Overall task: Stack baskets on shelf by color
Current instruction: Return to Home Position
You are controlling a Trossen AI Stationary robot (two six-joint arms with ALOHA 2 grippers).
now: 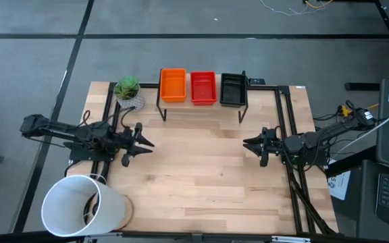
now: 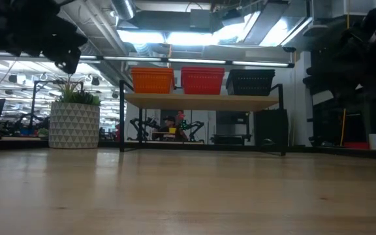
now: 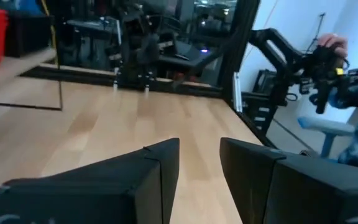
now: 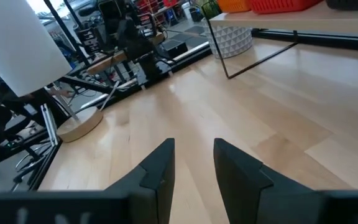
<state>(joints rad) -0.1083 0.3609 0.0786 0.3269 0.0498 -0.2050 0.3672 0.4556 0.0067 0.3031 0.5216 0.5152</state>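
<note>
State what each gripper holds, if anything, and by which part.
Nothing is held. The left gripper and right gripper are both open and empty above the table; the baskets sit on the shelf.

light: bright, even | source: ceiling lights (image 2: 162, 36), glaring | shadows: soft on table (image 1: 201, 169)

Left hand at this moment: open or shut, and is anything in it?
Open and empty. The left hand shows a gap between its two dark fingers, with only light wooden tabletop visible through it.
</note>
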